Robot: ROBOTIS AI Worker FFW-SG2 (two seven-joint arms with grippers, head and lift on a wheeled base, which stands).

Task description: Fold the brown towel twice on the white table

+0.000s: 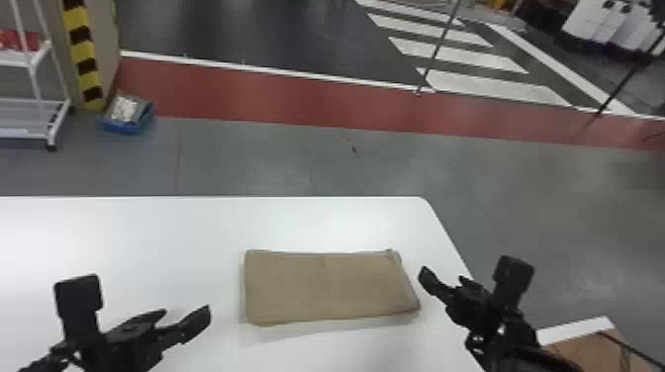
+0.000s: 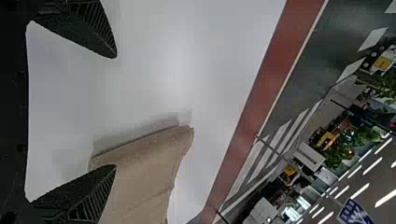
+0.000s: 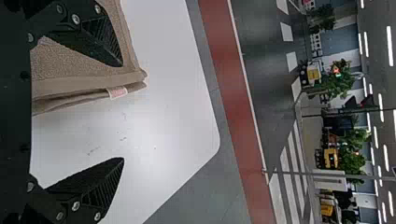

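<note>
Head view: one brown towel [image 1: 329,287], laid flat on a white table [image 1: 148,237], folded into a layered oblong, its long sides run from left to right. It is placed between the two grippers, nearer the right one, with the table's right edge beyond. A small tuft is shown at its far right corner. The left gripper [image 1: 186,310] is held to the left of the towel, apart from it; the right gripper [image 1: 442,275] is held just beside the towel's right end

Left wrist view: the fingers of the left gripper [image 2: 116,111] are spread wide, with nothing held between them. A corner of the towel is overlapped by one finger; whether it is touched cannot be told. A rounded edge is displayed by the cloth

Right wrist view: the fingers of the right gripper [image 3: 123,112] are likewise set wide apart, with nothing gripped. Part of the towel is covered by one finger; contact cannot be told. Stacked edges are shown at this end, with a small pale label [image 3: 117,92] attached

Surroundings, head view: a blue bin [image 1: 126,127] is placed on the floor beside a white rack [image 1: 32,62]
</note>
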